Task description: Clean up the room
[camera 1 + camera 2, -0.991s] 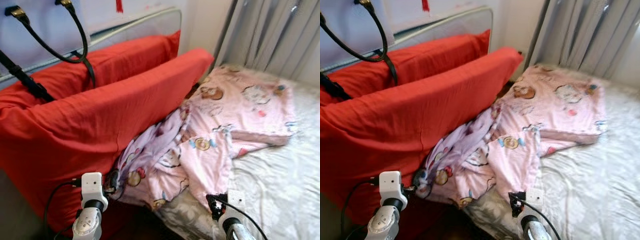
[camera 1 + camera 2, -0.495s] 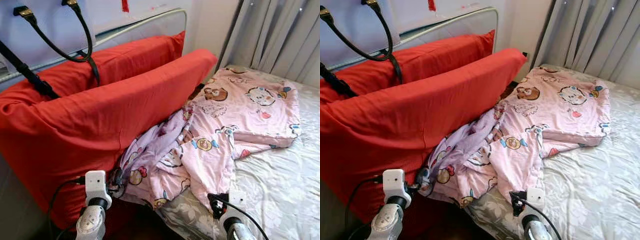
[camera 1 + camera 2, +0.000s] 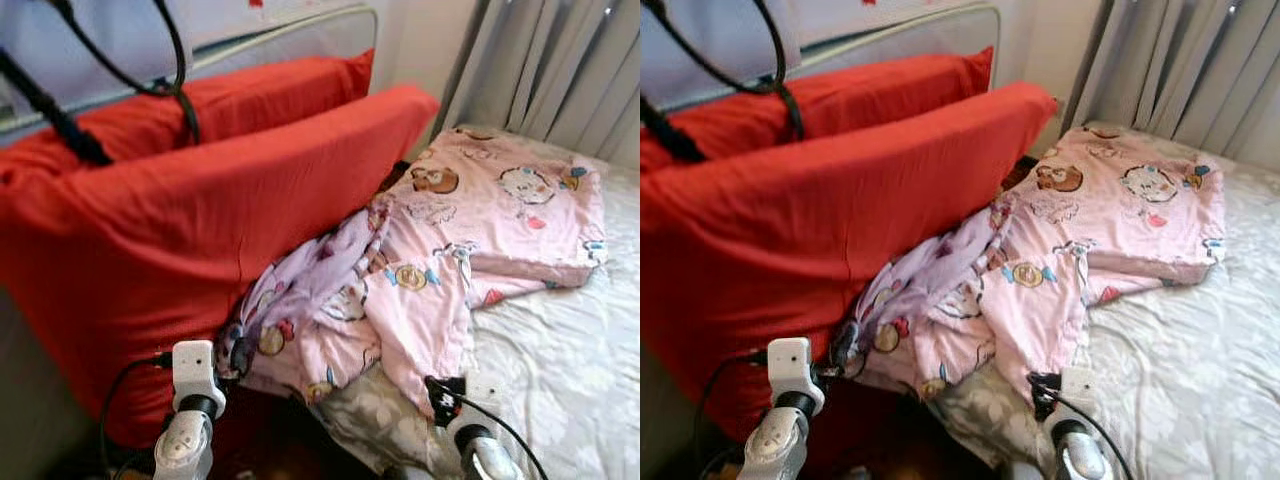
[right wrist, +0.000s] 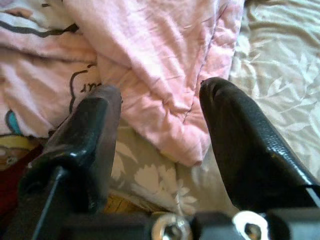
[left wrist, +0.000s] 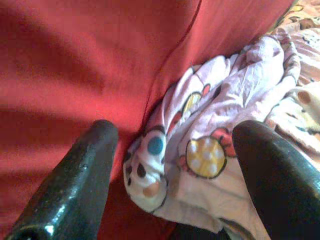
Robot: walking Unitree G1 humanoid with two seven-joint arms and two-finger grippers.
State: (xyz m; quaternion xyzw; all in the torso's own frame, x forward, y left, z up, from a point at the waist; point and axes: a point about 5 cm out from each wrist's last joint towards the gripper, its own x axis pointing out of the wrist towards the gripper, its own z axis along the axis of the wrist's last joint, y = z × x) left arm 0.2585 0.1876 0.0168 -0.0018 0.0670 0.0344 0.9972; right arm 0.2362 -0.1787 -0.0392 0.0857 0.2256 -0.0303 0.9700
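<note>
Both grippers open and empty, left gripper (image 5: 172, 165) and right gripper (image 4: 160, 135) each lined up on the crumpled pink cartoon-print quilt (image 3: 440, 250)'s near edge beside the big red pillow (image 3: 200, 220), likely to straighten it.

A crumpled pink cartoon-print blanket (image 3: 440, 260) lies on the grey floral bed (image 3: 560, 380), right of two upright red pillows (image 3: 200, 220).

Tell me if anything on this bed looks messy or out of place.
Yes. The pink cartoon-print blanket lies crumpled in a heap, one end bunched against the big red cushion instead of spread flat over the grey floral sheet.
</note>
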